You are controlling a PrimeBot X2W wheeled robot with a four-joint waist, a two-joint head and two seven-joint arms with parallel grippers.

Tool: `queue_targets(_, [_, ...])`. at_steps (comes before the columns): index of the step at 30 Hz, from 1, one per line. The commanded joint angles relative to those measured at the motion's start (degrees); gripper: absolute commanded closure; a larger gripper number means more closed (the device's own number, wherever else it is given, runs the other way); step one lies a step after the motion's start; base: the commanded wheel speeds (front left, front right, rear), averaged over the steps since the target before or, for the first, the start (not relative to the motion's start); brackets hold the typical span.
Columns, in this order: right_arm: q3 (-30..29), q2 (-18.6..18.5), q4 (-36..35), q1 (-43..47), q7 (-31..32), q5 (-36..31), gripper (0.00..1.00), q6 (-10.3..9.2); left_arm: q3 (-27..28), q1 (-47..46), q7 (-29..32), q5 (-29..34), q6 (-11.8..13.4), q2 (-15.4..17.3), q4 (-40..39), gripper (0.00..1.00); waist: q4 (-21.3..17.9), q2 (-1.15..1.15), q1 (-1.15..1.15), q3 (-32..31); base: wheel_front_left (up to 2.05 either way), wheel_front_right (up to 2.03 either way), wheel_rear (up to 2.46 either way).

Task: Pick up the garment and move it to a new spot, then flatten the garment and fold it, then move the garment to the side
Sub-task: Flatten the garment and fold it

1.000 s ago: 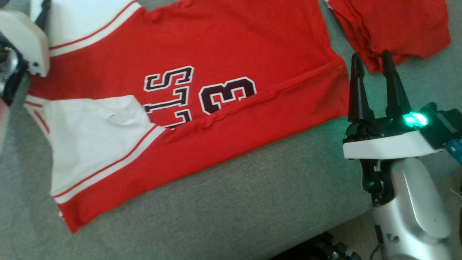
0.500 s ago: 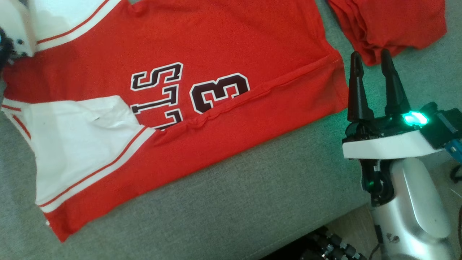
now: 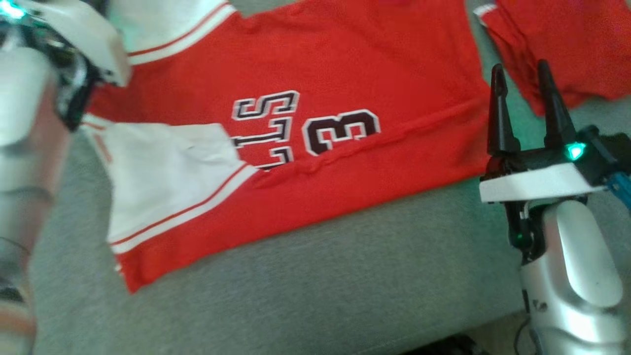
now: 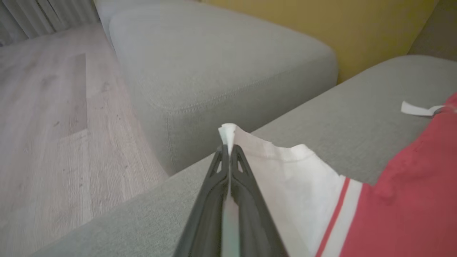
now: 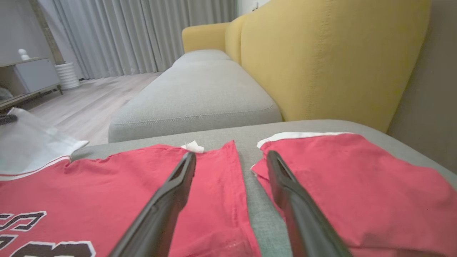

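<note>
Overhead, the red jersey lies flat on the sofa seat; the right gripper hovers by the gap between it and a second red garment, jaws wide. Left wrist: the left gripper pinches its white sleeve corner (likely limp, light; grip edges). Right wrist: jaws empty.

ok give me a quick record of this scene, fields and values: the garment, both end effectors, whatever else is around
surface: grey sofa seat
garment: red jersey, spread out, lettering facing up
near sleeve: white, folded in over part of the lettering
left end effector: shut, pinching the edge of a white sleeve
right end effector: open, holding nothing, by the gap between the two garments
other item: second red garment, lying apart on the robot's right
</note>
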Motion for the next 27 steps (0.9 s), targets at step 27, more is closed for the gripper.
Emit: queue_targets(27, [-3.6, -18.2, 32.6, -28.8, 28.4, -4.8, 0.0, -0.04, -8.4, 5.7, -5.7, -2.6, 0.9, -1.3, -23.2, 1.0, 20.3, 0.0, 0.0, 0.8, 0.0, 0.0, 0.0])
